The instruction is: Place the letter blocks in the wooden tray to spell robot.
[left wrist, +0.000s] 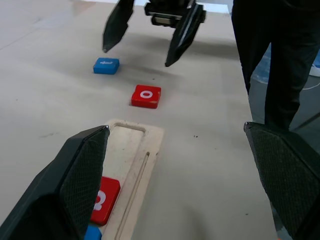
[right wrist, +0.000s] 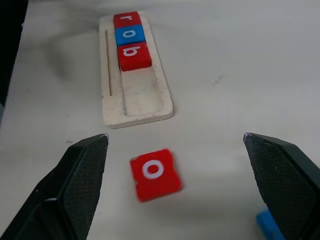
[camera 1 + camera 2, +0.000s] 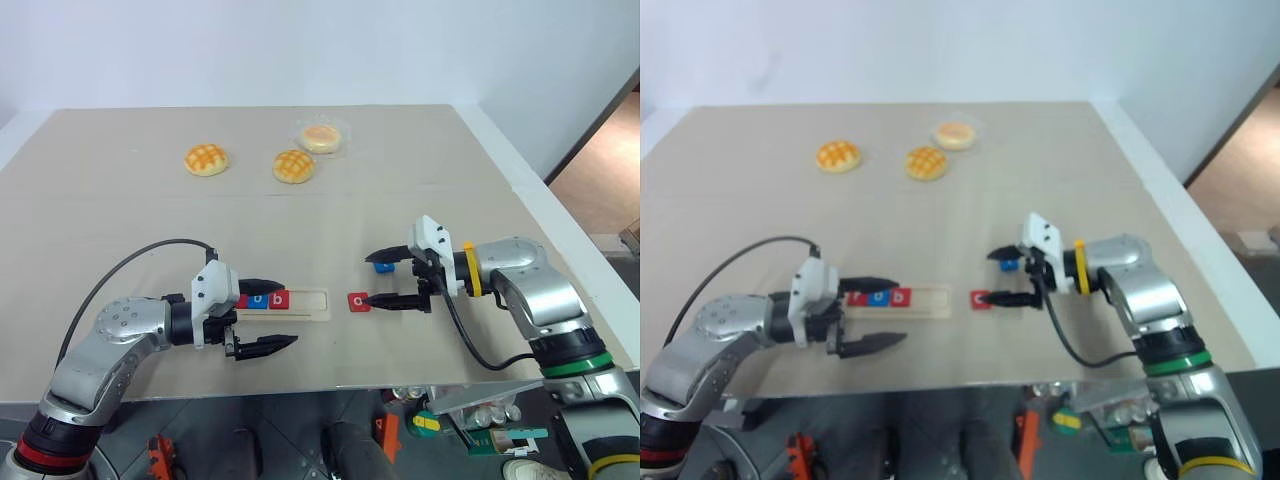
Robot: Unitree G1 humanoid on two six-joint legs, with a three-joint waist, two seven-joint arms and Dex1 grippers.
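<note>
Progress on spelling "robot", read from the near edge of the desk [image 3: 420, 345] to its far edge. Lower left of the frame: the left pincer [image 3: 268, 316], jaws wide and empty, one finger over the left end of the tray [image 3: 305, 304]. The tray holds three tiles at its left end, red r [image 2: 126, 19], blue o [image 2: 130, 34] and red b [image 2: 133, 55], in order and touching; its right part is bare, with two places still to fill. Just right of the tray, on the desk, lies the loose red o [image 3: 358, 302]. Lower right of centre: the right pincer [image 3: 379, 279], wide and empty, spans this tile and the blue t [image 3: 384, 266] just beyond it. By this reading, three of five letters are set. Upper centre, well apart: three buns [image 3: 294, 166], not part of the task.
</note>
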